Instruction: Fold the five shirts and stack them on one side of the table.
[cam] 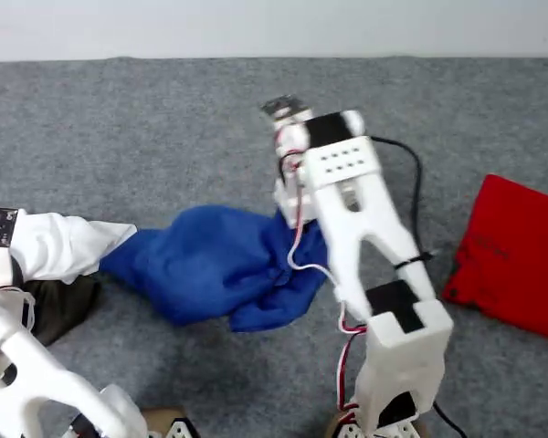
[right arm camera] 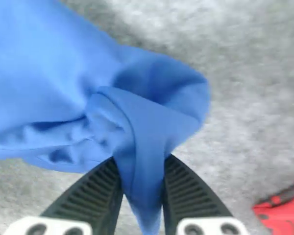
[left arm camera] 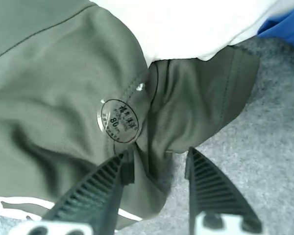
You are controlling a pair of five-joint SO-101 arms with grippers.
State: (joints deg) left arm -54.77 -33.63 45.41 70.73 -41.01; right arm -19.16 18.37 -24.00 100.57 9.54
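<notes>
My right claw (right arm camera: 141, 165) pinches the blue shirt (right arm camera: 63, 83); my left claw (left arm camera: 157, 159) hangs spread over the olive shirt (left arm camera: 49, 88).

A twisted fold of blue cloth runs down between my right fingers, pressed from both sides, while the rest of that shirt lies crumpled near the middle of the grey surface (cam: 164, 119). My left fingers stand apart at the olive shirt's edge, one over the cloth and the other above bare surface. The white shirt (left arm camera: 196, 24) lies partly on top of the olive one, its far end touching the blue. The red shirt (cam: 516, 255) lies flat and folded at the far right, well apart from the others.
</notes>
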